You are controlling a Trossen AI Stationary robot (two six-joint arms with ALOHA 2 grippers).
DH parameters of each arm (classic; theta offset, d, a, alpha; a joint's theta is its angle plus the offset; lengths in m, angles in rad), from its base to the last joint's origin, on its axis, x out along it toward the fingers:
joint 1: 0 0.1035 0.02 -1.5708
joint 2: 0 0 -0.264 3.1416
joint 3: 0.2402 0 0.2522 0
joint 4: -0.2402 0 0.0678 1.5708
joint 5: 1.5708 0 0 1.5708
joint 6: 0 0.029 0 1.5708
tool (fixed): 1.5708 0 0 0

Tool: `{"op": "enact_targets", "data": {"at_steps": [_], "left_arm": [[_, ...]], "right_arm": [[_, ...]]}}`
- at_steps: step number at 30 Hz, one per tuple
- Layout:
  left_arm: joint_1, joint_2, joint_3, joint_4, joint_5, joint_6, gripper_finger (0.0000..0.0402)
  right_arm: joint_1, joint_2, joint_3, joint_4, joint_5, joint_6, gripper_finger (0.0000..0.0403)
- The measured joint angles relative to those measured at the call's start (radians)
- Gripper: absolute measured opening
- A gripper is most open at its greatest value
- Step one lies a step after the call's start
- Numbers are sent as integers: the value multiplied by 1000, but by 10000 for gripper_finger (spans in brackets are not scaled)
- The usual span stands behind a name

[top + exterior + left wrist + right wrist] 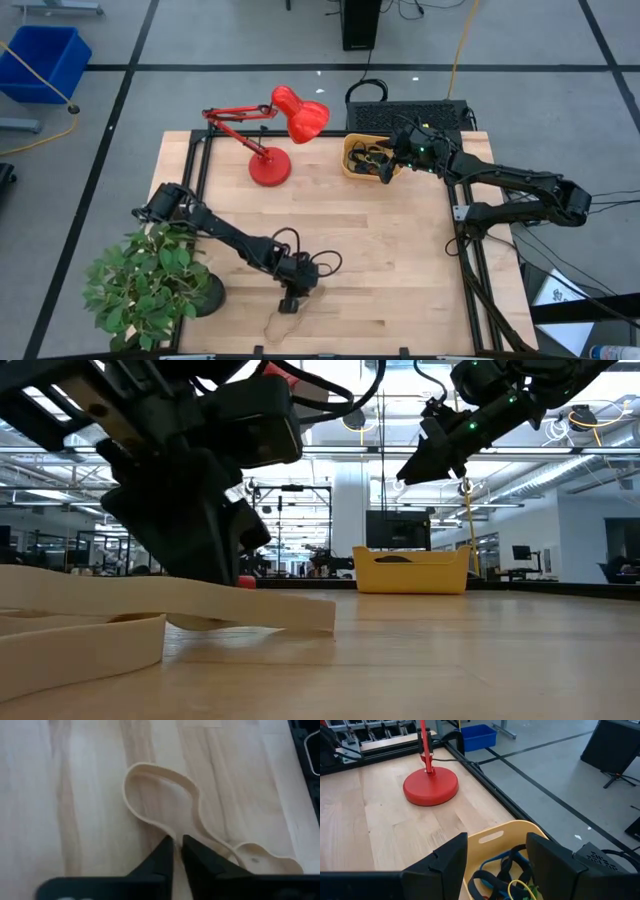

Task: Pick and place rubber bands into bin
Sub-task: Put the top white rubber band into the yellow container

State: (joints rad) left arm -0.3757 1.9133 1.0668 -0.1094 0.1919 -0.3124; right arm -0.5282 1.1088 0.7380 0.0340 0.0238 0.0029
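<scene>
A wide tan rubber band (pixel 150 795) lies on the wooden table near its near edge; it also shows in the high view (pixel 280 322) and the low view (pixel 150 615). My left gripper (pixel 290 303) stands over it, shut on it (pixel 177 851). My right gripper (pixel 383 170) hangs open and empty (pixel 497 860) above the orange-yellow bin (pixel 352 160) at the far right. The bin (pixel 490 837) holds several rubber bands (pixel 495 875) in blue, black and yellow-green. In the low view my right gripper (pixel 430 455) is clear above the bin (pixel 410 572). My left gripper pinches one strand of the tan band's wall (pixel 172 834) between its two fingers, at the narrow waist between the band's two loops. The fingers come from above, pointing down, and lie across the strand. The band rests on the table.
A red desk lamp (pixel 270 165) stands left of the bin at the far side. A potted plant (pixel 150 280) sits at the near left corner. A black device (pixel 405 112) lies behind the bin. A large blue bin (pixel 45 60) stands on the floor.
</scene>
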Motion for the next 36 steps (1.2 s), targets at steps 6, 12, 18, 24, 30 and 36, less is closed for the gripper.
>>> {"op": "enact_targets", "data": {"at_steps": [6,12,18,24,30,36], "left_arm": [[1,0,0,0,0,-8,11],[12,-2,0,-1,16,-27,7],[60,-61,0,-68,28,-32,6],[135,-178,0,-94,-37,60,5],[203,-275,1,-105,-173,278,4],[280,-307,1,-42,-302,327,8]], "right_arm": [[0,0,0,0,0,4,199],[-1,0,0,0,-92,86,199],[13,0,1,24,-420,90,199],[99,0,2,83,-499,124,199],[205,0,2,105,-498,113,199],[285,5,1,117,-447,106,199]]}}
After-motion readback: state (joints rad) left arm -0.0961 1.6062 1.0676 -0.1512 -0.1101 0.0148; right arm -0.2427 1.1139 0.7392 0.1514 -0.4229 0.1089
